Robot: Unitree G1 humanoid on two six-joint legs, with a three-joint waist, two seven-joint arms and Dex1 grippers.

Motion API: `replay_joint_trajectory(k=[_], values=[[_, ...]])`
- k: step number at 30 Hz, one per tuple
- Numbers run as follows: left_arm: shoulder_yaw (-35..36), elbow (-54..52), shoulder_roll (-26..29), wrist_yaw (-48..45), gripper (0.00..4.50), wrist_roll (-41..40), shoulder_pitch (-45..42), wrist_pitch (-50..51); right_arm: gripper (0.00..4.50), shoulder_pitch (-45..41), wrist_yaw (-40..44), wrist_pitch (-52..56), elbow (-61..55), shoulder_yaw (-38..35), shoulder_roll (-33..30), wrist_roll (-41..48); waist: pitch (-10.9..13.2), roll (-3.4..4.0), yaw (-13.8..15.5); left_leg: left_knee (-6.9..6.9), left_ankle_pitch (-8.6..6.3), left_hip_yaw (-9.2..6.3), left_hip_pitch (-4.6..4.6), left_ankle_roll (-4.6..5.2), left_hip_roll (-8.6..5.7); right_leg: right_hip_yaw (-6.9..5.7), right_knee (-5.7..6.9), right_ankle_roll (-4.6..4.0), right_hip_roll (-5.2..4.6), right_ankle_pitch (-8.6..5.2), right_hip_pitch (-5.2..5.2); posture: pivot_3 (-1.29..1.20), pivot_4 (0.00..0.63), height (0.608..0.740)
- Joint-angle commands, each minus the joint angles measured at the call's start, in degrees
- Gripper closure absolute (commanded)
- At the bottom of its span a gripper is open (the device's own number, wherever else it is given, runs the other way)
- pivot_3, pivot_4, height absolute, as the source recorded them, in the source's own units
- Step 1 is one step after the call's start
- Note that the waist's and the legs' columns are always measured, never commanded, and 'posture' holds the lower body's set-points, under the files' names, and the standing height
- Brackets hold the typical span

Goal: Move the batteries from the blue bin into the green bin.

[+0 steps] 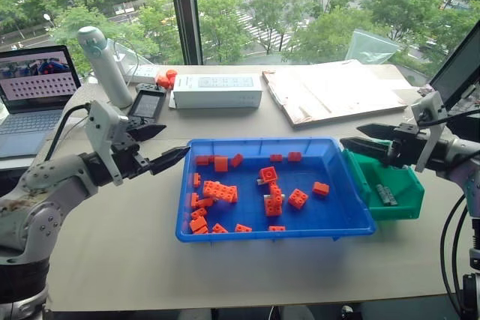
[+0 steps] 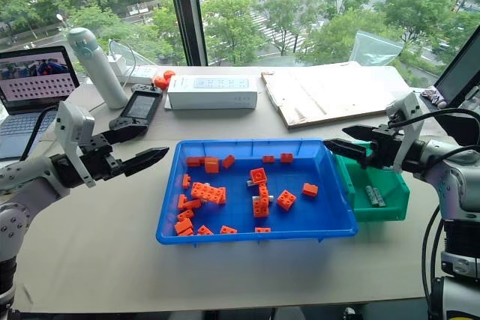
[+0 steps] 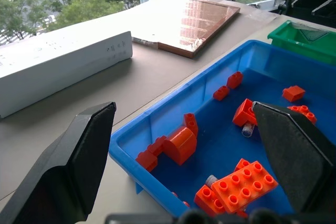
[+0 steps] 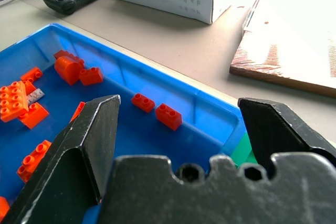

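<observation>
The blue bin sits mid-table holding several orange toy bricks. At least three grey batteries lie half-hidden among the bricks, one beside a red brick, another under a flat one. The green bin touches the blue bin's right side, and a couple of batteries lie on its floor. My left gripper hovers open and empty just off the blue bin's left rim, pointing toward it. My right gripper hangs open and empty over the back of the seam between the two bins.
Behind the bins lie a white box, a wooden board, a black handheld device, a white bottle and a few loose orange bricks. A laptop stands far left, a screen far right.
</observation>
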Motion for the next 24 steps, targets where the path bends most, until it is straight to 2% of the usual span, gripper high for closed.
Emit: replay_joint_trajectory(k=[1,4,7,13,21,24], values=[[-2.1,-2.1,4.5,-6.9,0.00,-0.2,-0.9,0.3,0.30,0.0,4.5,-0.8,-7.7,4.5,-4.2,-1.2,0.0,0.00,0.0,0.00,0.00,0.00,0.00,0.00,0.00,0.00,0.00,0.00,0.00,0.00,0.00,0.00,0.150,0.730],[-7.3,-4.7,11.0,-18.1,0.00,1.1,-1.1,-1.0,0.30,-1.2,11.9,0.2,-17.9,16.3,-8.4,-3.7,0.1,0.05,-0.2,0.01,0.00,0.03,-0.08,0.00,0.01,0.02,0.08,-0.01,0.00,-0.01,-0.15,0.00,0.150,0.730],[-8.0,-6.3,12.4,-21.0,0.00,-0.5,-1.9,-0.6,0.30,-2.1,12.9,0.4,-20.2,21.2,-8.5,-5.5,0.1,0.04,-0.5,-0.05,-0.26,0.02,-0.05,-0.43,0.06,0.02,-0.01,-0.05,0.04,-0.03,-0.13,0.00,0.150,0.730],[-7.0,-7.8,12.6,-22.5,0.00,-2.0,-2.9,0.3,0.30,-3.7,12.8,2.6,-22.3,24.7,-5.5,-4.8,0.1,-0.02,-0.1,0.15,-0.21,-0.02,-0.09,-0.33,0.05,0.02,0.01,-0.02,0.04,-0.02,-0.10,0.00,0.150,0.730],[-6.2,-11.3,14.1,-23.3,0.00,-0.7,2.0,-0.4,0.30,-5.0,6.4,-5.3,-17.4,33.3,3.6,-16.0,0.1,-0.03,-0.1,0.14,-0.02,-0.04,-0.10,-0.02,0.06,0.03,0.07,-0.03,0.06,-0.02,-0.12,0.00,0.150,0.730],[-6.4,-12.1,14.3,-22.4,0.00,0.7,3.4,-0.9,0.30,-4.9,5.9,-5.9,-16.6,33.8,5.3,-17.3,0.1,-0.03,0.0,0.18,-0.02,-0.03,-0.10,-0.02,0.04,0.02,0.06,-0.02,0.06,-0.02,-0.13,0.00,0.150,0.730]])
